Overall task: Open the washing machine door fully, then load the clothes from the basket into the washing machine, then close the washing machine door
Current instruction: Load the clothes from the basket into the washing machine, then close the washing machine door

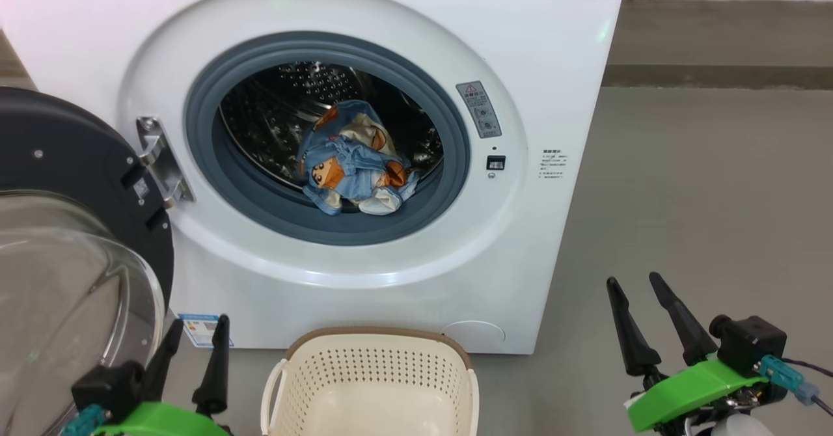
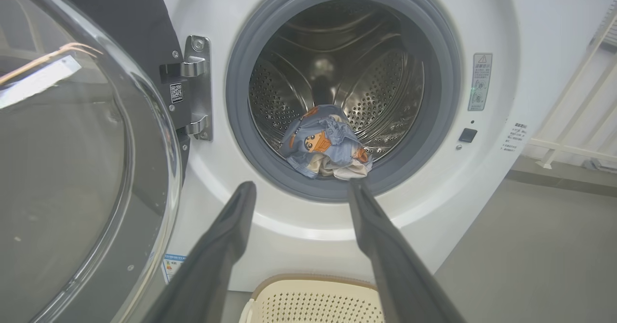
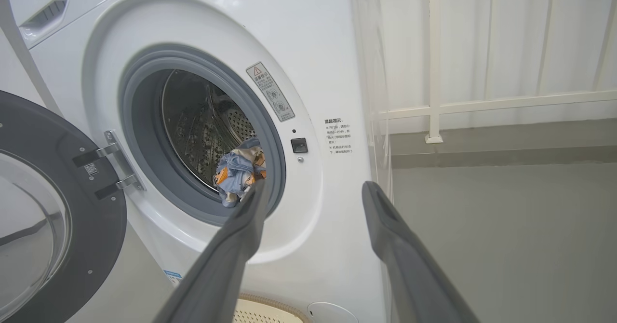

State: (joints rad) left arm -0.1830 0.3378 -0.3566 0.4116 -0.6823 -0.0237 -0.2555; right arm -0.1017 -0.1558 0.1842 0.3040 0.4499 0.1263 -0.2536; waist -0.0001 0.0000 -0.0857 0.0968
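Now the clothes [image 1: 355, 163] lie low at the front of the drum [image 1: 286, 97], a fold near the gasket [image 1: 260, 218], so swinging the door [image 1: 65, 156] shut could pinch fabric there. Both sets of fingers stand spread and empty: the left gripper [image 1: 200, 322] just beside the door, the right gripper [image 1: 632, 278] well apart, both below the clothes and short of them.

one washing machine [image 1: 553, 97], one basket [image 1: 371, 366]
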